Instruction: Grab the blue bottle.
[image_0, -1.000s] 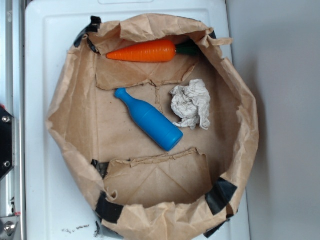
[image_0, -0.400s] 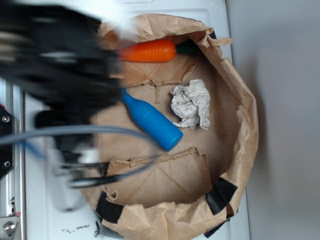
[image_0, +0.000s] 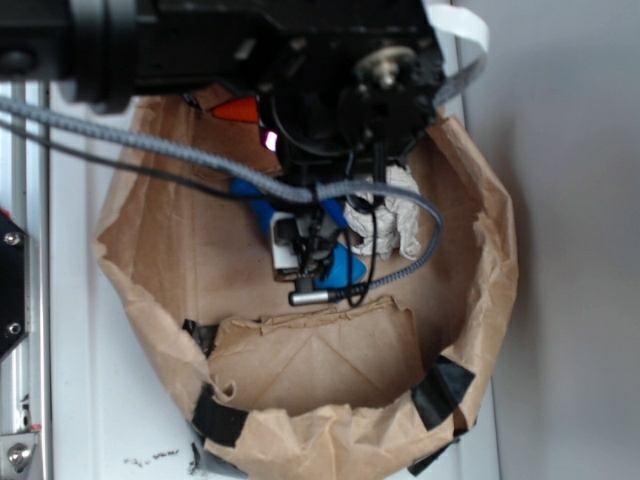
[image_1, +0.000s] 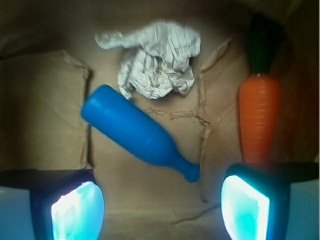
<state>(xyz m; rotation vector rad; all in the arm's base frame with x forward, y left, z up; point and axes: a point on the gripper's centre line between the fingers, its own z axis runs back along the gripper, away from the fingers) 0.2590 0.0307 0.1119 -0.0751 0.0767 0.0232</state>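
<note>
The blue bottle (image_1: 132, 131) lies on its side on the brown paper floor, body to the upper left, neck pointing to the lower right. In the exterior view my arm covers most of it, and only bits of the blue bottle (image_0: 350, 268) show. In the wrist view my gripper (image_1: 160, 202) is open above the floor. Its two glowing pads (image_1: 77, 210) stand wide apart with only paper between them. The bottle's lip sits just beyond the gap, near the right-hand finger. Nothing is held.
An orange toy carrot (image_1: 259, 117) lies beyond the right finger; only its tip (image_0: 238, 110) shows from outside. A crumpled white paper wad (image_1: 155, 60) rests past the bottle. The crinkled paper bag wall (image_0: 480, 300) rings everything, on a white surface (image_0: 80, 380).
My arm has swept in from the left and now hangs over the bag, covering the carrot and most of the bottle. The bottle, carrot and paper wad have not moved.
</note>
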